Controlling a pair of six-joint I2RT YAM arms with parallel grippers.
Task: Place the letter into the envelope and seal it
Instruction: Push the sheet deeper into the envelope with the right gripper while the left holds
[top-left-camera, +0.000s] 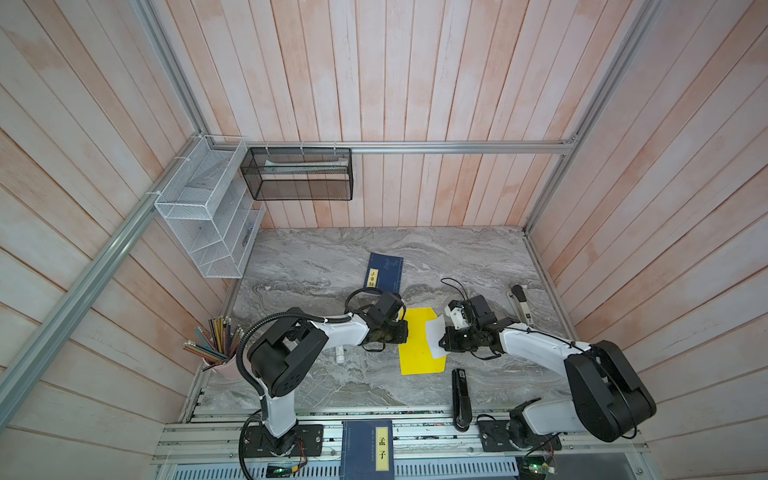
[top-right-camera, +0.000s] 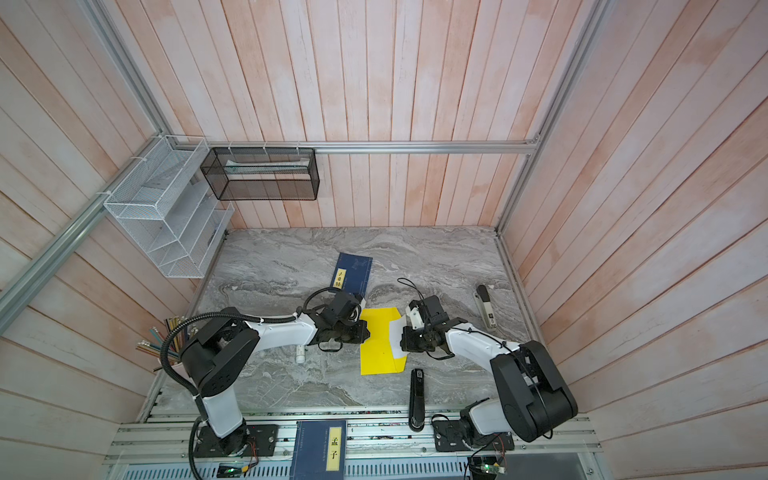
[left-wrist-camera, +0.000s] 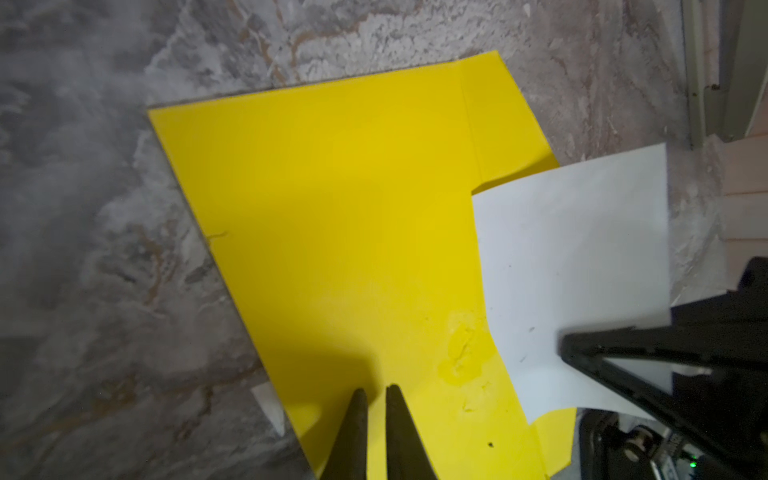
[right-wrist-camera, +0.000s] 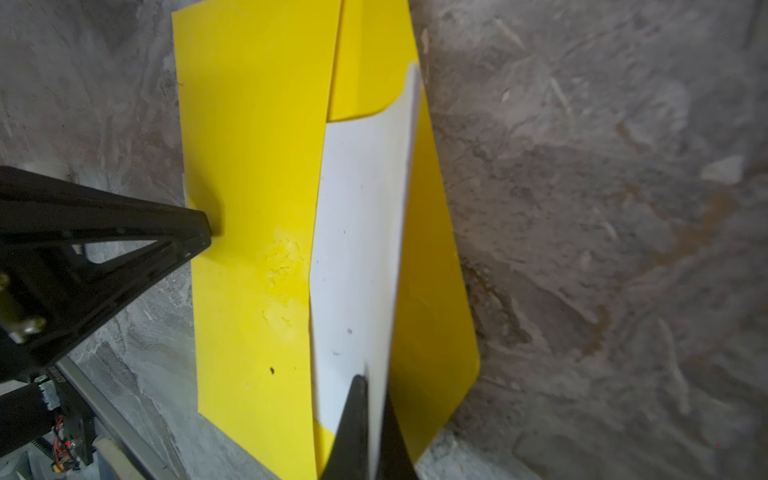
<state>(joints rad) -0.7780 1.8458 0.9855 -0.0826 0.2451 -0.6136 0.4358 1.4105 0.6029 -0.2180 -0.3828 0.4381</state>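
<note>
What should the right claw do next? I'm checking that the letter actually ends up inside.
Probably push further in. The right claw is shut on the letter, whose leading edge sits under the envelope mouth, yet much white paper remains outside. The left claw, slightly parted, rests on the envelope's far edge, apparently steadying it.

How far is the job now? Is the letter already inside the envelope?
Partly. The letter is started into the yellow envelope, much still sticking out. The right claw pinches its outer edge; the left claw sits over the envelope body. Left: push it fully in, fold the flap, seal.
</note>
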